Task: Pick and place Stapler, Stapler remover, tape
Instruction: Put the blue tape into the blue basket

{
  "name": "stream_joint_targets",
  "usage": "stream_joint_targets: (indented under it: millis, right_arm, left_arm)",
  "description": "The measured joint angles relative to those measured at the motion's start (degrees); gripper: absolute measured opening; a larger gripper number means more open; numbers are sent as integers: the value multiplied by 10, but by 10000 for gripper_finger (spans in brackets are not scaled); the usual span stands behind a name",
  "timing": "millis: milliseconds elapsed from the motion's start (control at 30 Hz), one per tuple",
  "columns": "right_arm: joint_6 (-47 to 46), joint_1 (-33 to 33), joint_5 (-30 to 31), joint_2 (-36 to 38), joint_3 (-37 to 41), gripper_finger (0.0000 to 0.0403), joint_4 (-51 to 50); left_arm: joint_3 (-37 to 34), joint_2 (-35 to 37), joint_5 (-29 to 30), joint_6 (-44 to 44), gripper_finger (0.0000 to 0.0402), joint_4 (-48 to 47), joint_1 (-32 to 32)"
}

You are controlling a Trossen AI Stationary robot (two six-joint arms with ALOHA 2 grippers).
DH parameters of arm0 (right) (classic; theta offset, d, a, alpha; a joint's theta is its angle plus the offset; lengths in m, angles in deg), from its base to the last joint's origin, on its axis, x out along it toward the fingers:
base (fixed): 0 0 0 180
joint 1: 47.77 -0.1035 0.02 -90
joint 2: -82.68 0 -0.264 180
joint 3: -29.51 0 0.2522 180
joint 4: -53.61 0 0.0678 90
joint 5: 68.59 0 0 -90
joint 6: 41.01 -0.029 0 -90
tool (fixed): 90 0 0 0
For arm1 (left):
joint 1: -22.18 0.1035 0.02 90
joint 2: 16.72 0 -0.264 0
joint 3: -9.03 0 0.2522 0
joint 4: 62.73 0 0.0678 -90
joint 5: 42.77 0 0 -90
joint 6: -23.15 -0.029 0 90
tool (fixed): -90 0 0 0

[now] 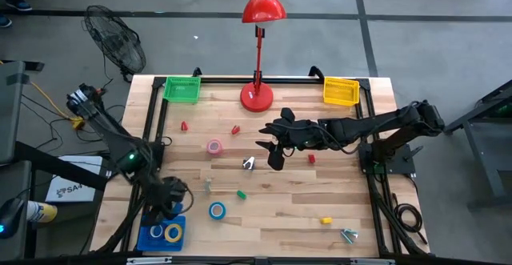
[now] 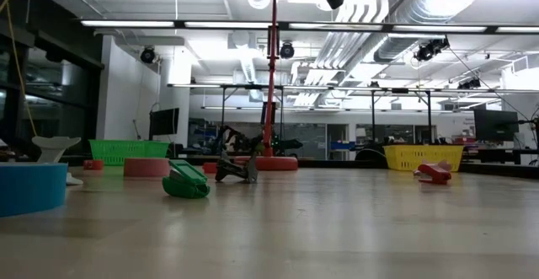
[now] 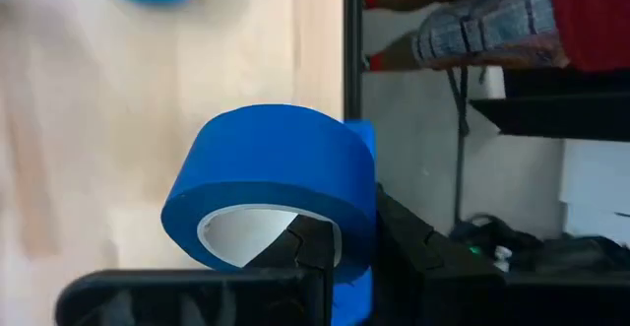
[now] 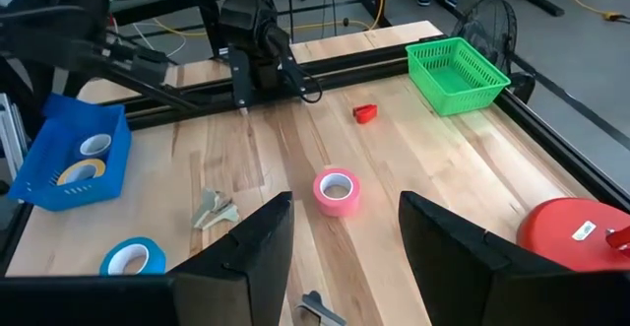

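Pinched close up by its wall: dark blue tape roll [image 3: 271, 183], one finger of left gripper [image 3: 345, 252] inside the pale core, the other outside, nearly closed on it. Held at the near left corner of the table [image 1: 280, 217], with the rim of blue bin [image 3: 360, 137] showing right behind the roll. Lying inside that bin: yellow tape roll [image 1: 174, 232] and white roll [image 1: 157, 232], side by side.

Flat on the wood just beside the bin: light blue tape roll [image 1: 217, 210]. Farther in, near the middle left: pink tape roll [image 1: 214, 146]. Between those two: green stapler [image 1: 241, 194] and a pale staple remover [image 1: 208, 186].

Over the table's centre, raised off the wood: right gripper [image 1: 272, 150], fingers standing partly apart, nothing between them. Just below and beside it: silver staple remover [image 1: 249, 163]. Close by on the other side: small red piece [image 1: 311, 159]; two more red pieces [image 1: 184, 126] towards the far left.

Near the front right: yellow piece [image 1: 326, 220] and another staple remover [image 1: 349, 234], well apart from both arms.

Along the far edge: green basket [image 1: 182, 89], red lamp base [image 1: 257, 98], yellow basket [image 1: 341, 90].
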Motion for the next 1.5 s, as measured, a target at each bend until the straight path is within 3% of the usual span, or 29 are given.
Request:
stream_joint_targets:
  millis: [367,700,1233,1500]
  right_arm:
    - [0,0,1,0,0,177,0]
    - [0,0,10,0,0,177,1]
    - [-21,0,8,0,20,177,10]
    - [-21,0,8,0,20,177,14]
  left_arm:
    - [0,-68,-22,172,35,25,-109]
    - [0,-136,-43,203,35,24,-150]
    - [0,-210,-48,202,35,66,-152]
    - [0,-240,-92,201,35,70,-152]
